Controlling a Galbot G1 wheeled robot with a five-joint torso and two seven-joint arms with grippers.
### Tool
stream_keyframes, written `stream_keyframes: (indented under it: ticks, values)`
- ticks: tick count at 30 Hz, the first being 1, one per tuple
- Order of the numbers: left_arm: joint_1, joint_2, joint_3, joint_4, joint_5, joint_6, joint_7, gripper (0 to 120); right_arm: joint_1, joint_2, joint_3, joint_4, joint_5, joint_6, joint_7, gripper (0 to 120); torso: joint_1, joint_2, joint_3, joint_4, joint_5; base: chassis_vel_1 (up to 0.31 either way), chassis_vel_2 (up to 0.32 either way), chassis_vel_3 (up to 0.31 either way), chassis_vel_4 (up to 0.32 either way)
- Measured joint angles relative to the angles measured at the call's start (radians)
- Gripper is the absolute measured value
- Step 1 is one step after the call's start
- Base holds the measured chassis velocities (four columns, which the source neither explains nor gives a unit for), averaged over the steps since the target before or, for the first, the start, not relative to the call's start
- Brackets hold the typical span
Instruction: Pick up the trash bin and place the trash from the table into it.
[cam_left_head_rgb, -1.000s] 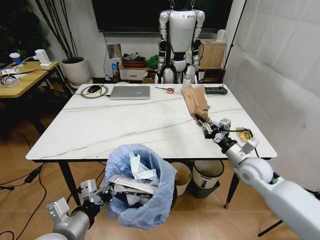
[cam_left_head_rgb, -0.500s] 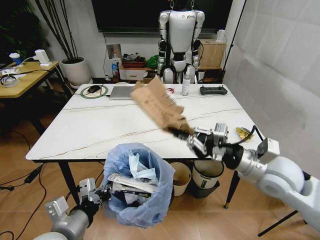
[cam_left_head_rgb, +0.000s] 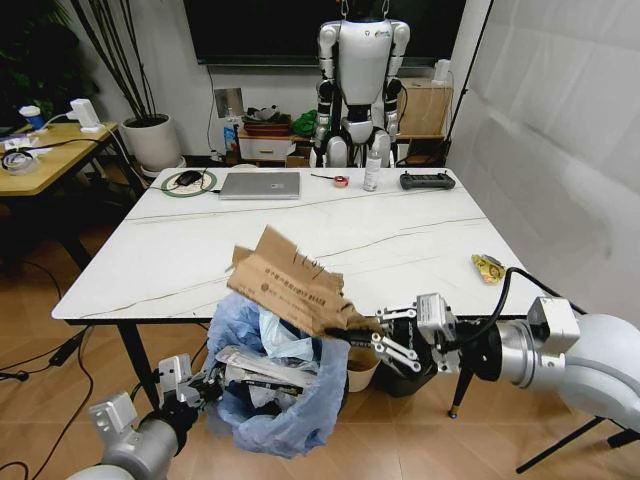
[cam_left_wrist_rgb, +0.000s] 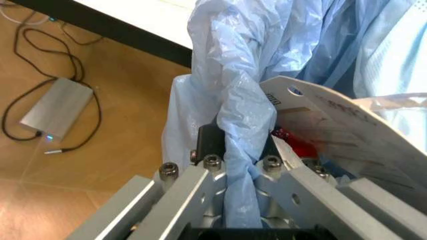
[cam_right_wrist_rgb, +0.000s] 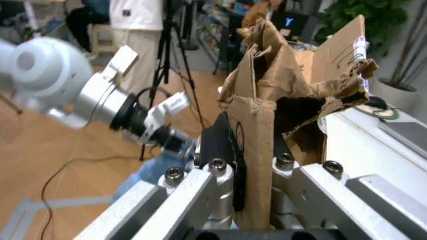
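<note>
The trash bin (cam_left_head_rgb: 290, 415), lined with a crinkled light-blue bag, hangs below the table's (cam_left_head_rgb: 180, 270) front edge. My left gripper (cam_left_head_rgb: 205, 385) is shut on the bag's rim (cam_left_wrist_rgb: 240, 150). White wrappers and packaging (cam_left_head_rgb: 265, 365) lie inside the bin. My right gripper (cam_left_head_rgb: 368, 335) is shut on a torn brown cardboard piece (cam_left_head_rgb: 290, 285), held tilted just above the bin's opening; the same cardboard (cam_right_wrist_rgb: 280, 100) sits clamped between the fingers in the right wrist view. A small yellow wrapper (cam_left_head_rgb: 488, 266) lies near the table's right edge.
A silver laptop (cam_left_head_rgb: 260, 185), a black controller (cam_left_head_rgb: 427, 181), a bottle (cam_left_head_rgb: 372, 170) and a green ring with a mouse (cam_left_head_rgb: 188, 181) sit at the table's far edge. Two other bins (cam_left_head_rgb: 400, 355) stand under the table. A humanoid robot (cam_left_head_rgb: 360, 70) stands behind.
My right gripper has swung the cardboard from over the table's right side up and leftward to just above the bin. The left gripper and bin have stayed put.
</note>
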Motion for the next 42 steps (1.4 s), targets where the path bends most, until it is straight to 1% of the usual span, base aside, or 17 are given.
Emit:
stream_keyframes:
  ticks: [1,3,6,7,12,14,18,20,21,24,31,34,42]
  values:
    - [0.000,0.000,0.000,0.000,0.000,0.000,0.000,0,0.000,0.000,0.000,0.000,0.000,0.000,0.000,0,0.000,0.000,0.000,0.0000,0.0000,0.000,0.000,0.000,0.000]
    - [0.001,-0.003,0.007,-0.007,0.000,0.008,0.001,0,-0.016,0.023,-0.014,0.018,0.006,0.012,0.056,0,0.000,0.000,0.000,0.0002,0.0003,0.000,0.000,0.000,0.000]
    - [0.002,-0.005,0.010,-0.013,0.000,0.015,0.002,0,-0.039,0.059,-0.030,0.007,-0.015,0.050,0.064,0,0.000,0.000,0.000,0.0001,0.0004,0.000,0.000,0.000,0.000]
    - [0.002,-0.005,0.010,-0.013,0.000,0.015,0.002,0,-0.039,0.059,-0.030,0.007,-0.015,0.050,0.064,0,0.000,0.000,0.000,0.0001,0.0004,0.000,0.000,0.000,0.000]
    - [0.006,-0.010,0.013,-0.021,-0.015,0.060,-0.024,0,-0.047,0.122,-0.054,-0.057,-0.053,0.100,0.018,0,0.000,0.000,0.000,0.0001,0.0003,0.000,0.000,0.000,0.000]
    - [0.008,-0.012,0.013,-0.024,-0.017,0.075,-0.030,0,-0.049,0.134,-0.057,-0.068,-0.057,0.104,0.010,0,0.000,0.000,0.000,0.0001,0.0003,0.000,0.000,0.000,0.000]
    - [0.017,-0.020,0.009,-0.038,-0.020,0.122,-0.047,0,-0.063,0.187,-0.071,-0.101,-0.080,0.108,-0.026,0,0.000,0.000,0.000,0.0001,0.0003,0.000,0.000,0.000,0.000]
    - [0.021,-0.020,0.004,-0.039,-0.024,0.132,-0.049,0,-0.071,0.206,-0.078,-0.112,-0.089,0.108,-0.049,0,0.000,0.000,0.000,0.0001,0.0003,0.000,0.000,0.000,0.000]
    - [0.021,-0.020,0.004,-0.039,-0.024,0.132,-0.049,0,-0.071,0.206,-0.078,-0.112,-0.089,0.108,-0.049,0,0.000,0.000,0.000,0.0001,0.0003,0.000,0.000,0.000,0.000]
    - [0.022,-0.021,-0.006,-0.039,-0.034,0.136,-0.049,0,-0.078,0.240,-0.097,-0.128,-0.097,0.107,-0.091,0,0.000,0.000,0.000,0.0000,0.0001,0.000,0.000,0.000,0.000]
    - [0.038,-0.023,-0.017,-0.041,-0.038,0.136,-0.039,0,-0.067,0.319,-0.183,-0.182,-0.129,0.107,-0.147,0,0.000,0.000,0.000,0.0001,0.0002,0.000,0.000,0.000,0.000]
    - [0.048,-0.029,-0.029,-0.041,-0.038,0.136,-0.037,0,-0.074,0.347,-0.197,-0.210,-0.147,0.109,-0.172,0,0.000,0.000,0.000,0.0001,0.0002,0.000,0.000,0.000,0.000]
    - [0.052,-0.044,-0.035,-0.041,-0.033,0.136,-0.037,0,-0.096,0.382,-0.211,-0.253,-0.199,0.122,-0.191,0,0.000,0.000,0.000,0.0001,0.0001,0.000,0.000,0.000,0.000]
